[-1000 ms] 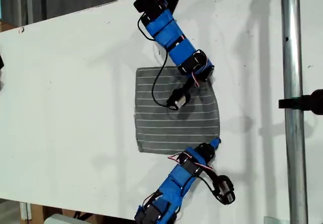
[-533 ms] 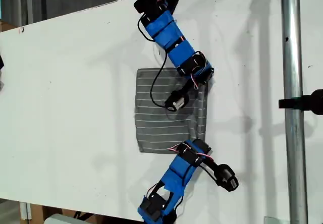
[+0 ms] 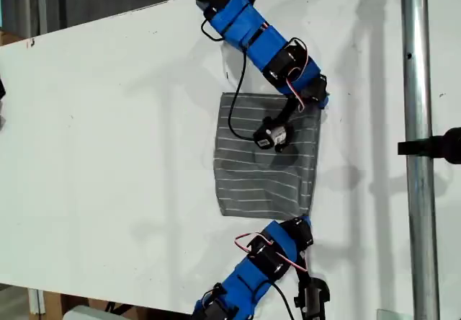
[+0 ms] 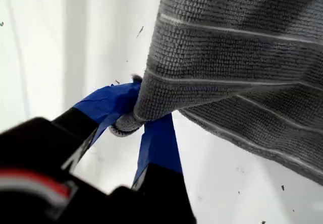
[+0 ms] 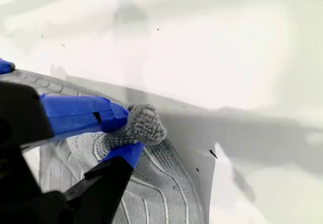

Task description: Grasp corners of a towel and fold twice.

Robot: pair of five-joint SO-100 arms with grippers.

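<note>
The towel (image 3: 266, 158) lies mid-table (image 3: 108, 140) in the exterior view, its right-hand corners lifted. My first gripper (image 4: 135, 117) has its blue jaws pinched on one striped corner (image 4: 132, 120), the cloth hanging from it above the table. My second gripper (image 5: 126, 130) is clamped on another corner (image 5: 144, 124), bunched between its fingers (image 5: 81, 114). Which exterior arm is which I cannot quite tell.
</note>
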